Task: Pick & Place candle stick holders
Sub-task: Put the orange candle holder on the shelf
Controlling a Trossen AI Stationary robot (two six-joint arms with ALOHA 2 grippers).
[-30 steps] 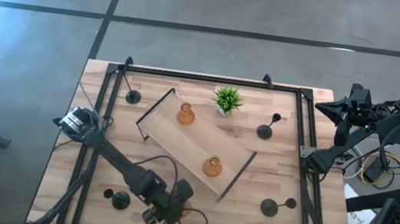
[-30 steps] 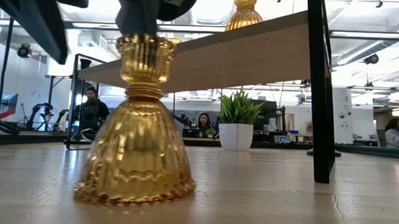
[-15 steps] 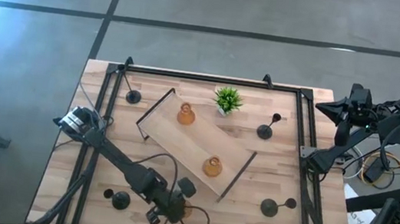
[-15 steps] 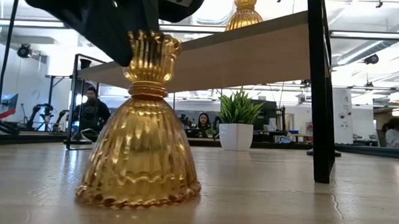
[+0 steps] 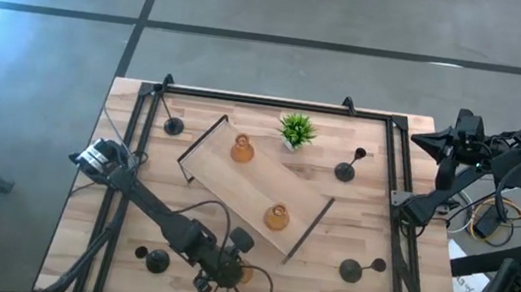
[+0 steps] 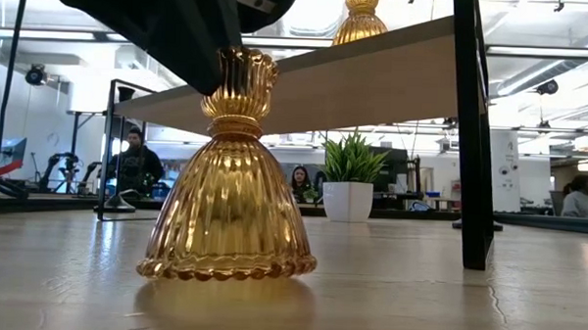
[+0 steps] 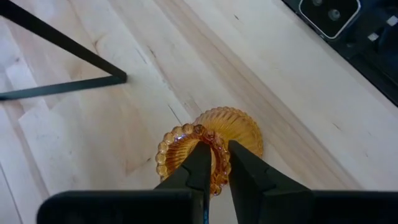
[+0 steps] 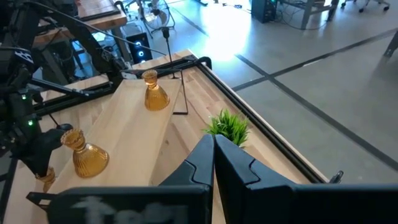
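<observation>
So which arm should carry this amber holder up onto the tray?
Left. The left gripper is already shut on the amber holder at the table's front edge beside the tray; the right gripper is parked off the table's right side.

You have two dark, jointed arms: the left arm carries looping black cable and a silvery base, and its fingers are black, tapered wedges.

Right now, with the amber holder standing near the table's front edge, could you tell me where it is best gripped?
Grip the amber holder at its narrow ribbed neck, from above. It stands upright, and the flared bell below is too wide and sloped for the fingers. The left gripper is already closed on that top; the right gripper waits off the table's right side.
</observation>
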